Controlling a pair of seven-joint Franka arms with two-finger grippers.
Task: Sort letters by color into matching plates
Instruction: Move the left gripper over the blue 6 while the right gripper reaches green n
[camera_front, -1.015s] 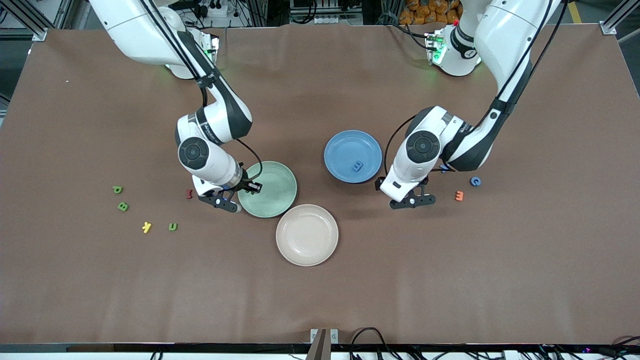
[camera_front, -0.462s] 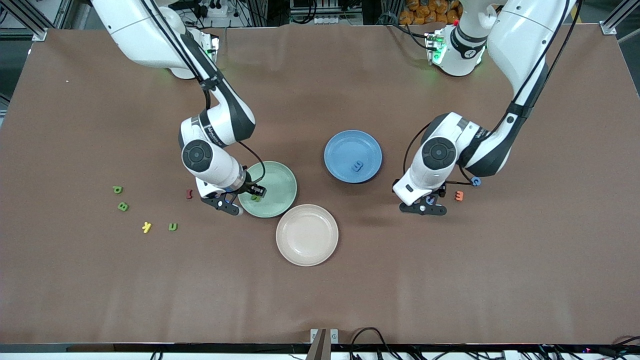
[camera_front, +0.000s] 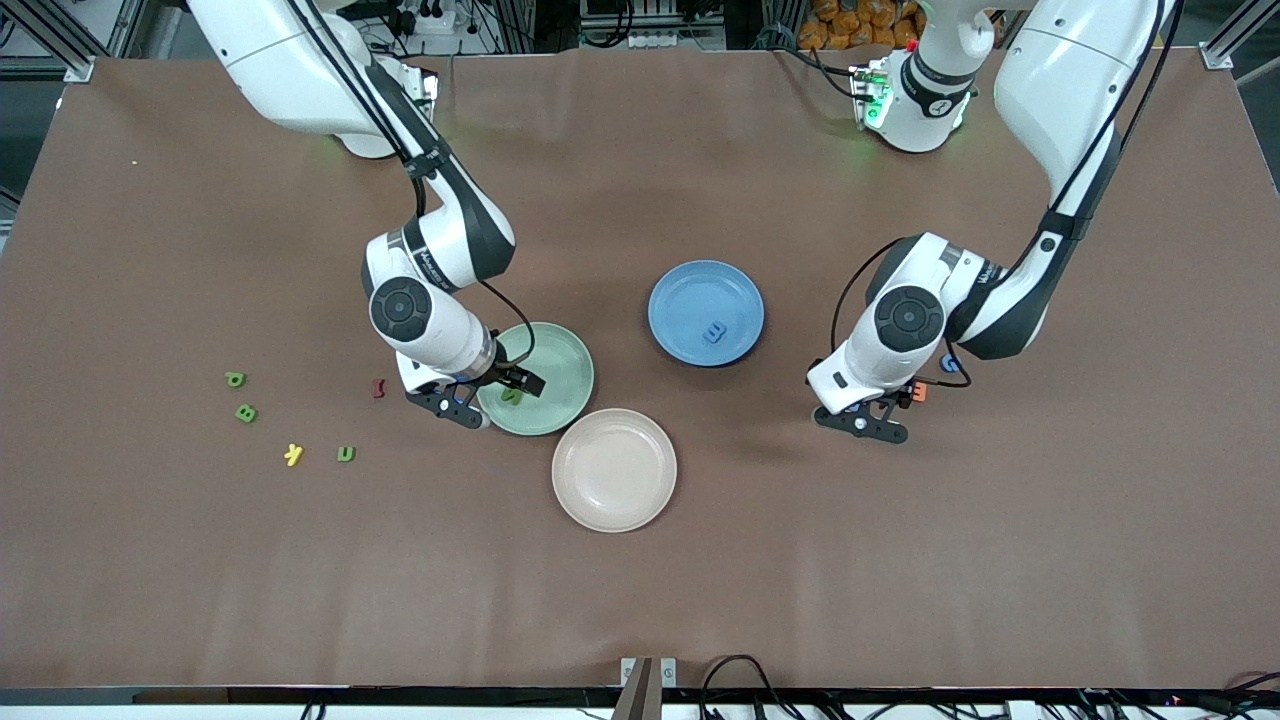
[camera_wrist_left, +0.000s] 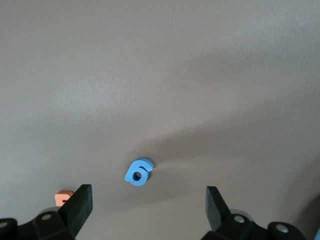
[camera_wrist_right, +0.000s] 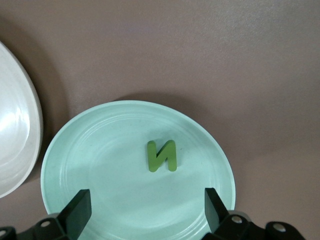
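A green letter (camera_front: 512, 396) (camera_wrist_right: 161, 156) lies flat in the mint green plate (camera_front: 560, 360) (camera_wrist_right: 100, 150). My right gripper (camera_front: 487, 393) (camera_wrist_right: 147, 197) hangs open just above that plate, nothing between its fingers. A blue letter (camera_front: 714, 332) rests in the blue plate (camera_front: 690, 290). My left gripper (camera_front: 885, 405) (camera_wrist_left: 148, 195) is open above the table near the left arm's end. Under it lie a loose blue letter (camera_wrist_left: 138, 172) (camera_front: 953, 365) and an orange letter (camera_wrist_left: 62, 197) (camera_front: 918, 393), both partly hidden by the arm in the front view.
A pinkish-beige plate (camera_front: 614, 470) (camera_wrist_right: 15, 145) holding nothing sits nearer the front camera, touching the green one. Toward the right arm's end lie a red letter (camera_front: 378, 388), three green letters (camera_front: 235, 379) (camera_front: 246, 413) (camera_front: 346, 453) and a yellow letter (camera_front: 293, 455).
My right gripper opened and the green letter dropped into the green plate. My left arm swung away from the blue plate toward the loose blue and orange letters.
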